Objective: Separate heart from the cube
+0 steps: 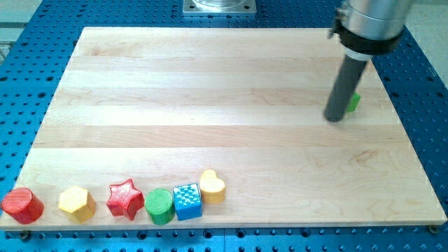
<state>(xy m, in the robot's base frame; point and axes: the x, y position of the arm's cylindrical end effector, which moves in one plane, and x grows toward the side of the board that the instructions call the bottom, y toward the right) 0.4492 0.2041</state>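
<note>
A yellow heart (213,186) lies near the view's bottom edge of the wooden board (210,91), touching the upper right of a blue cube (187,201). My tip (337,117) is far away at the view's upper right, standing on the board. A small green block (354,102) shows just behind the rod, mostly hidden by it; its shape cannot be made out.
A row of blocks runs along the board's bottom edge: a red cylinder (22,205), a yellow hexagon (77,203), a red star (125,199) and a green cylinder (159,206) touching the blue cube. The board sits on a blue perforated table (28,63).
</note>
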